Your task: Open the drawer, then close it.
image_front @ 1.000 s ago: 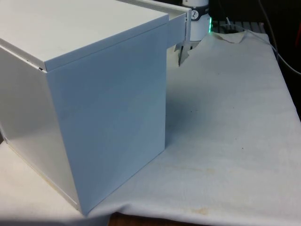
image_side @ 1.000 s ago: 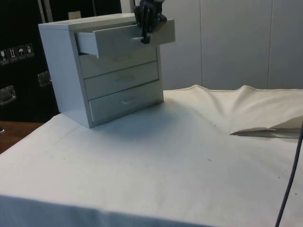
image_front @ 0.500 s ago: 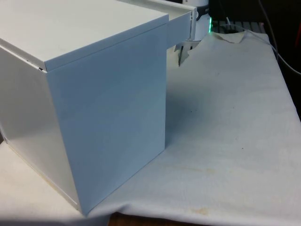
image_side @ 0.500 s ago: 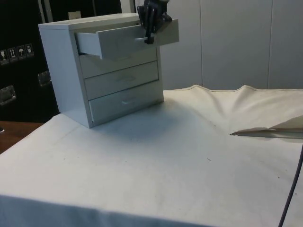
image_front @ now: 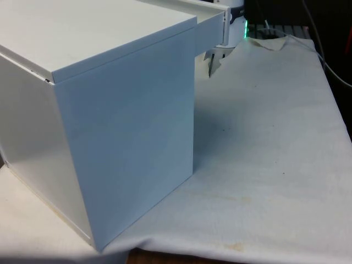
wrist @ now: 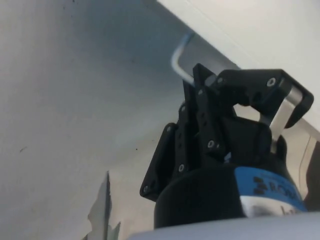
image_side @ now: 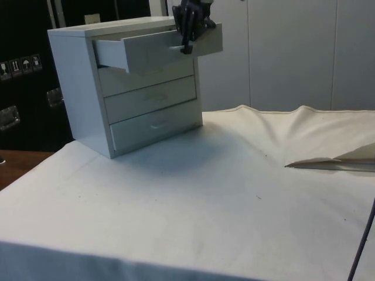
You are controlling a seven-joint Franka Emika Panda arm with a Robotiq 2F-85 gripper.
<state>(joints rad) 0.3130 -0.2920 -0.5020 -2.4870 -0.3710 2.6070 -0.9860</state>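
Four drawers front a white chest [image_side: 88,82] standing at the far left of the cloth-covered table [image_side: 234,193] in the side view, and the top drawer [image_side: 155,50] juts well out of the frame while the three below sit shut. From the front view, the chest [image_front: 99,110] turns its blank back and side, the open drawer's front [image_front: 212,27] poking out at its far corner. Hard, flat panels suggest a stiff, fairly light box that should slide straight on its runners and jam if pushed off-line. Smallest and most useful is the slim metal handle [wrist: 235,80] on the drawer's front, a rigid, smooth bar and the natural place to hold. Closed around that bar, the black gripper [wrist: 225,102] has its fingers pinching the handle from either side; the side view places the gripper [image_side: 188,35] at the middle of the drawer's front.
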